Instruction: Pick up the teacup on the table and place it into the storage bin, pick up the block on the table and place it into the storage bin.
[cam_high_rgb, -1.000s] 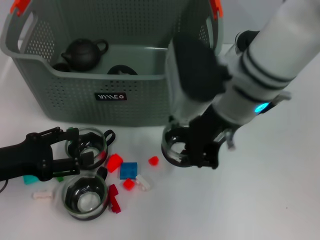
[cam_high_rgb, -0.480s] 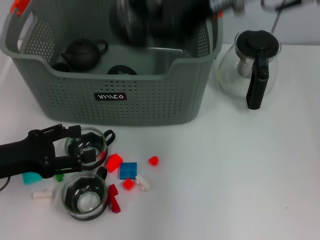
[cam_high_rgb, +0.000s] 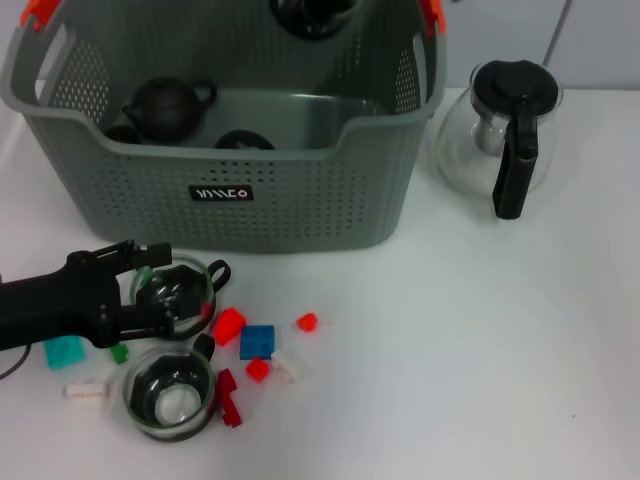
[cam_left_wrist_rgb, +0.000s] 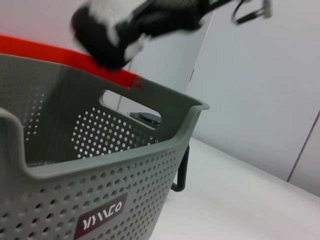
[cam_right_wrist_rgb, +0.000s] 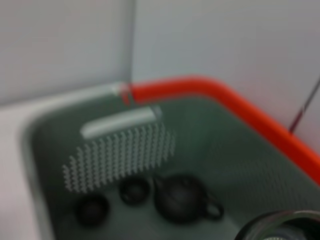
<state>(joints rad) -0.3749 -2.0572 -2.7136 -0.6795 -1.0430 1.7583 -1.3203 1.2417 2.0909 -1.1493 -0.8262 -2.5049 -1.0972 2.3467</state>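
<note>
I seem to work in a lab or test room: a bare white table (cam_high_rgb: 480, 380) before me, plain pale wall panels (cam_left_wrist_rgb: 260, 75) behind the grey storage bin (cam_high_rgb: 300, 200), toy blocks (cam_high_rgb: 257, 341) scattered in front.

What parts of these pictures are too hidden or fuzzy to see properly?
- Right hand, head view: cut off by the top edge above the grey perforated storage bin; its grip cannot be judged.
- Left hand, head view: at the glass teacup; contact unclear.
- Dark round pieces inside the bin, right wrist view: blurred.
</note>
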